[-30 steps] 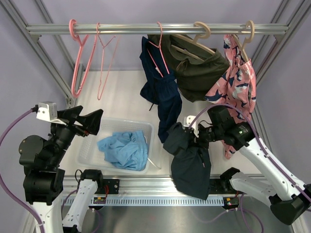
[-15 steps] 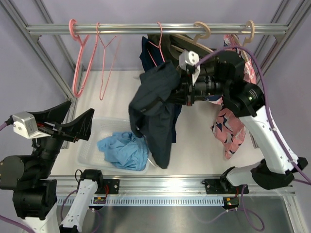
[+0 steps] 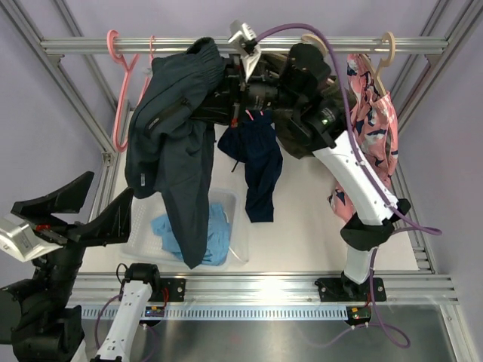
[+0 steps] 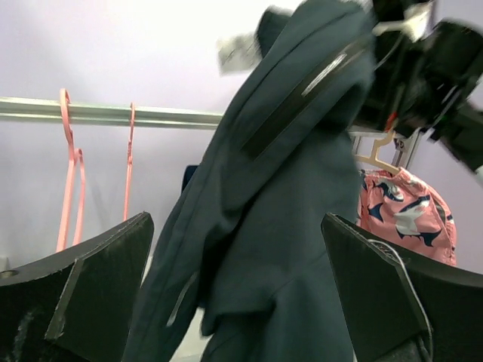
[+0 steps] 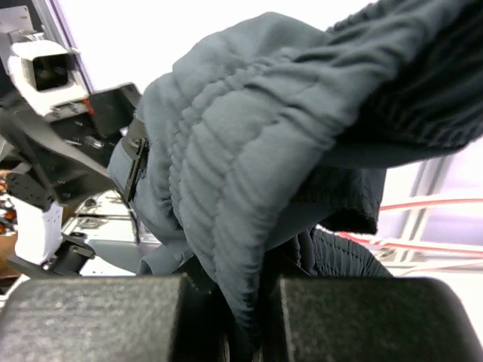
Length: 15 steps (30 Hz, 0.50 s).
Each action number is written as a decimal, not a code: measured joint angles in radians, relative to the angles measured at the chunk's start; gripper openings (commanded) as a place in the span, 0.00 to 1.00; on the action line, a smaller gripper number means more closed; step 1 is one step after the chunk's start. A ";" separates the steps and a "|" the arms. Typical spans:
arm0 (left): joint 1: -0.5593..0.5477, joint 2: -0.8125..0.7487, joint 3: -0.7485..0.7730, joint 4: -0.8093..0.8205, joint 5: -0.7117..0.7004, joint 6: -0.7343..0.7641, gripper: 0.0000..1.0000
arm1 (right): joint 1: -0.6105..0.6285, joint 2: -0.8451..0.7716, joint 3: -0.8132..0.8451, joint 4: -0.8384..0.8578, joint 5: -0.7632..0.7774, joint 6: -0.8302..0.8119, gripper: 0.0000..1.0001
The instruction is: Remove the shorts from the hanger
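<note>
Left of the bin [image 3: 240, 219], the left gripper [image 3: 111, 185] is hovering with its jaws spread wide, holding nothing. Above the bin, the dark slate shorts [image 3: 177, 128] are dangling, pinched in the closed right gripper [image 5: 245, 317]. The sky-blue shorts [image 3: 220, 237] are lying inside the bin, and the deep navy shorts [image 3: 260, 162] are hanging just behind it.

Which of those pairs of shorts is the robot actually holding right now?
The dark slate-navy fabric shorts, pinched in the right gripper. The sky-blue pair lies in the clear bin; the deep navy pair hangs from the metal rail.
</note>
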 measured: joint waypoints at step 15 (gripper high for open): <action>0.000 -0.036 0.009 -0.023 -0.028 0.029 0.99 | 0.100 -0.057 -0.681 0.000 0.142 -0.201 0.00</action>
